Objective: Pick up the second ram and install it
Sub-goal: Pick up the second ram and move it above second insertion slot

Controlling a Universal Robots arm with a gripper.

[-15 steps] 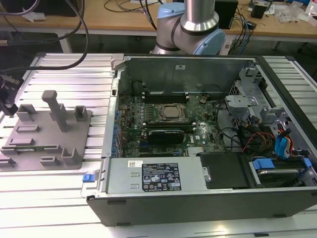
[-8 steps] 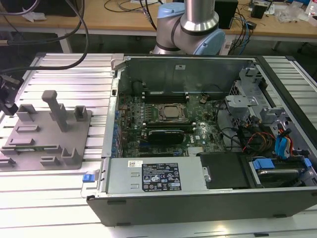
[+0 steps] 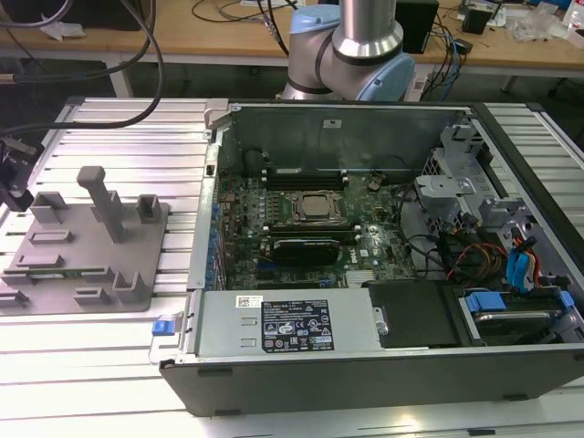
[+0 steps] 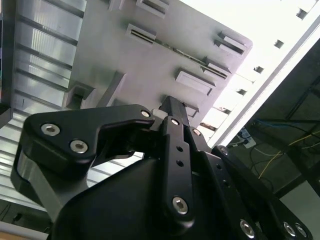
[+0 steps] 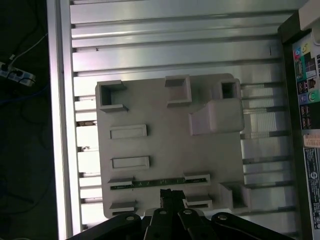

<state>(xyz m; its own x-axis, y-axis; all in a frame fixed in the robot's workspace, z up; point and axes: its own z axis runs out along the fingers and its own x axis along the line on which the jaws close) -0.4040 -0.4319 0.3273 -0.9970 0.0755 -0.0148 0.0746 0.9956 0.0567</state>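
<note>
1. A slatted worktop (image 3: 91, 370) carries everything.
2. On the exterior view's left, a tray (image 3: 87, 255) with raised blocks lies flat on the worktop.
3. Just beside it, on the exterior view's right, a computer case (image 3: 365, 370) lies on its side, open upward.
4. Inside the case, the motherboard (image 3: 274, 196) sits in the middle, a power supply box (image 3: 283, 324) along the near wall, and drive bays (image 3: 511, 265) at the exterior view's right.
5. The robot arm's base (image 3: 351, 55) stands behind the case, with a bench (image 3: 228, 32) further back.
6. The second ram (image 5: 150, 184) lies in a tray slot, between two blocks.
7. In the first wrist view, the pincer (image 5: 170, 193) hangs over the tray edge, just beside the ram.
</note>
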